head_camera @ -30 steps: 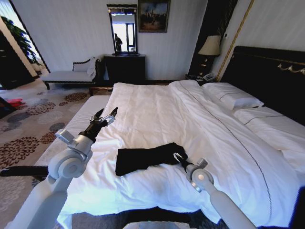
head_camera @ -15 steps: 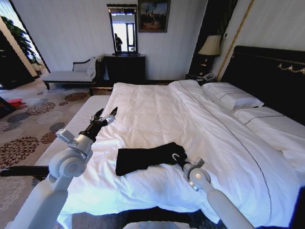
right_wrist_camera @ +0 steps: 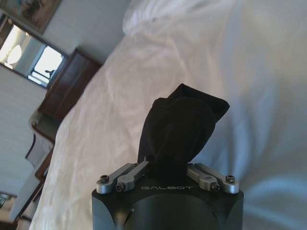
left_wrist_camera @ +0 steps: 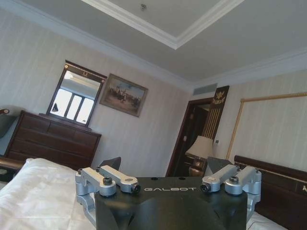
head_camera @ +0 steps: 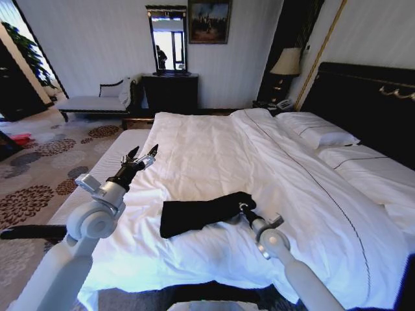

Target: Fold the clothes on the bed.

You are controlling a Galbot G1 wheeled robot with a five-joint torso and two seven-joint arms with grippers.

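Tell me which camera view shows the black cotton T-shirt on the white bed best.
The head view: the black cotton T-shirt lies there whole, a long folded strip on the white bed, right gripper at its end. The right wrist view gives a bunched end. The left wrist view looks across the room.

R gripper (head_camera: 244, 208) jaws clamped; L gripper (head_camera: 143, 155) raised — jaws apart.

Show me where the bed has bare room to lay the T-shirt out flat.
Free: the wide white duvet between the black T-shirt and the pillows, and the stretch from the shirt toward the headboard. Crowded: the near edge, where the right gripper pinches the shirt and the left gripper hovers open.
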